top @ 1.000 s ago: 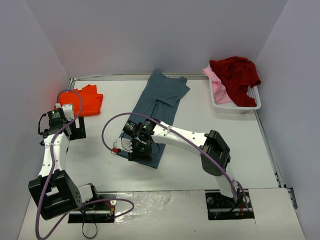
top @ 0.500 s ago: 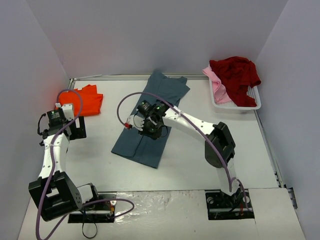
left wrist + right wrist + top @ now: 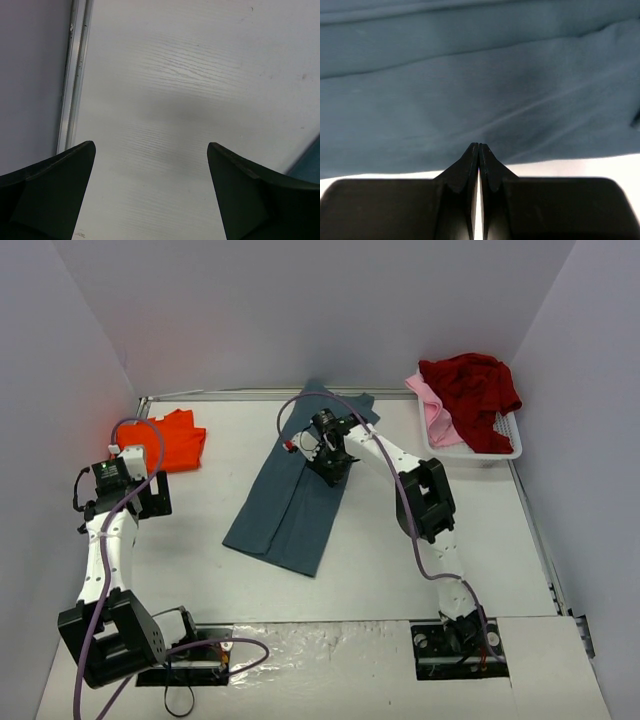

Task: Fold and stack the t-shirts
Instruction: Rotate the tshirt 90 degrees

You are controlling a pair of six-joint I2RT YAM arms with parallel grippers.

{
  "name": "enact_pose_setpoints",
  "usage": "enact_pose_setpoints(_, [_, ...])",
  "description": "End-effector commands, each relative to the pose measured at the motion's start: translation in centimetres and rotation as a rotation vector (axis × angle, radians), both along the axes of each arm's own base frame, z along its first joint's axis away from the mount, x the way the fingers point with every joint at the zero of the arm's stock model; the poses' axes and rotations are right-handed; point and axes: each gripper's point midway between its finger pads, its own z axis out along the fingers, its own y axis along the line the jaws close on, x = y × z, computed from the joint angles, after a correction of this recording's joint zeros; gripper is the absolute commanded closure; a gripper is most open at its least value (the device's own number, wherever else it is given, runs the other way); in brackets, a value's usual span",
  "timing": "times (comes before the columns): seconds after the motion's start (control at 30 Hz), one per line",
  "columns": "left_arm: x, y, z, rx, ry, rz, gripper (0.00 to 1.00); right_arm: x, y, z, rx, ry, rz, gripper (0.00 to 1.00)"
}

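The slate blue-grey t-shirt [image 3: 285, 510] lies folded into a long strip down the middle of the table. My right gripper [image 3: 330, 462] is shut, with its tips resting on the strip's far half. In the right wrist view the shut tips [image 3: 479, 146] sit at the edge of the blue-grey cloth [image 3: 470, 75], with no cloth seen between them. The bright orange t-shirt [image 3: 175, 440] lies folded at the far left. My left gripper [image 3: 150, 500] is open and empty just in front of it, over bare table [image 3: 151, 145]. The dark red t-shirt [image 3: 475, 385] and the pale pink t-shirt [image 3: 435, 410] lie crumpled in the basket.
The white plastic basket [image 3: 480, 452] stands at the far right corner. A metal rail [image 3: 220, 395] runs along the table's far edge and also shows in the left wrist view [image 3: 72, 75]. Purple cables loop from both arms above the table.
My right gripper has slid from the near end of the blue-grey shirt up along it to its far half, staying shut. The left arm has not moved.
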Motion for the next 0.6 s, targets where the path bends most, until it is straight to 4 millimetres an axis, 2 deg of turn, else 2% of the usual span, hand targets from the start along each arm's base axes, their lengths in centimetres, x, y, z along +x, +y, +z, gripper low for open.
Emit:
enact_pose_setpoints(0.0, [0.6, 0.4, 1.9, 0.015, -0.058, 0.012, 0.06, -0.1, 0.3, 0.1, 0.030, 0.036, 0.018, 1.00])
enact_pose_setpoints(0.23, [0.7, 0.4, 1.6, 0.011, -0.048, 0.010, 0.06, -1.1, -1.1, -3.3, -0.008, 0.119, 0.007, 1.00])
enact_pose_setpoints(0.33, [0.7, 0.3, 1.4, 0.005, -0.044, 0.008, 0.06, -1.2, -1.9, -5.5, -0.035, 0.163, -0.013, 1.00])
enact_pose_setpoints(0.47, [0.8, 0.1, 1.4, -0.002, -0.042, 0.000, 0.06, -0.2, -3.2, -6.8, -0.075, 0.159, -0.056, 1.00])
enact_pose_setpoints(0.57, [0.8, 0.0, 1.4, -0.006, -0.043, -0.004, 0.06, 1.6, -4.3, -7.4, -0.094, 0.137, -0.111, 1.00])
